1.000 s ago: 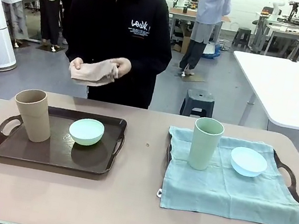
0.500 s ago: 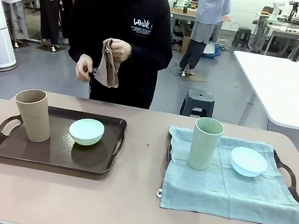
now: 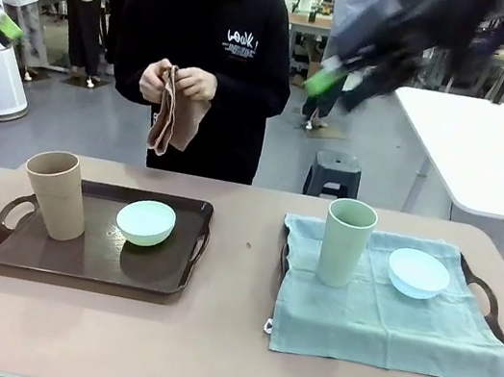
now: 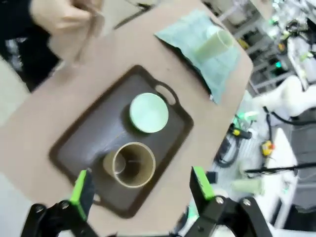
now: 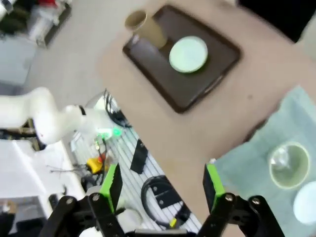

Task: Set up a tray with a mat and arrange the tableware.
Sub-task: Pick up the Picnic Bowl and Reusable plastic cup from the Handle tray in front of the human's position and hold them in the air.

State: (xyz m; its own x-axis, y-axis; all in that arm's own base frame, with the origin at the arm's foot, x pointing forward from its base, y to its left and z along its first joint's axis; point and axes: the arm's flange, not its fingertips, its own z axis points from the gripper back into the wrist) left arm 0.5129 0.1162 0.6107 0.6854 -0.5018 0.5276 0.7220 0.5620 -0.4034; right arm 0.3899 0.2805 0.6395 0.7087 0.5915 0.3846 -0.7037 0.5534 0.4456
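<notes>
Front view: shows a dark brown tray (image 3: pixel 30 255) at 9 o'clock on the surface (image 3: pixel 221 364), bare of any mat. Carries the tan tumbler (image 3: pixel 55 195) upright at its 9 o'clock end and the mint green bowl (image 3: pixel 146 221) just beside, toward 3 o'clock, not touching. At 3 o'clock on the surface, a second tray (image 3: pixel 491 301) under a pale teal mat (image 3: pixel 384 324). On the mat, the pale green tumbler (image 3: pixel 347 242) upright and the light blue bowl (image 3: pixel 418 272) near it at 3 o'clock. At 12 o'clock, beyond the far edge, the person's hands (image 3: pixel 181 81) holding up a tan cloth (image 3: pixel 171 123).

Left wrist view: looks down along the left claw (image 4: pixel 142 173), spread wide, gripping nothing, well above the surface. Frames the tan tumbler's mouth between the green pads (image 4: pixel 82 189), with the mint green bowl past it toward 12 o'clock. Blurred throughout.

Right wrist view: looks down along the right claw (image 5: pixel 162 183), likewise spread and empty, high over the surface. Puts the brown tray at 12 o'clock, the mat and pale green tumbler at 4 o'clock.
</notes>
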